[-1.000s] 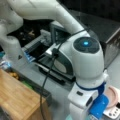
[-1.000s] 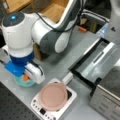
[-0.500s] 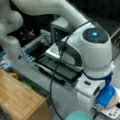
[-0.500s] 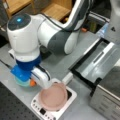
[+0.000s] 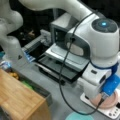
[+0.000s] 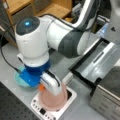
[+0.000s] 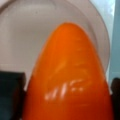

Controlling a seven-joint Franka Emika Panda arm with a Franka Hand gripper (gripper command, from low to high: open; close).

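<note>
Over the pink bowl [image 6: 53, 100] on the white scale [image 6: 37, 107], the hand [image 7: 65, 100] grips an orange carrot [image 7: 67, 75]; placing step, next move calls for release inside the rim.

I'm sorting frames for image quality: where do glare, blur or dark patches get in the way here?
Wrist view: the orange carrot-like object fills the frame, soft-edged, with white glare streaks; the pink bowl behind is blurred. In both front views everything looks soft; the arm's blue light glows. In a front view the background above the toaster oven is nearly black, and the gripper hides much of the bowl.
</note>
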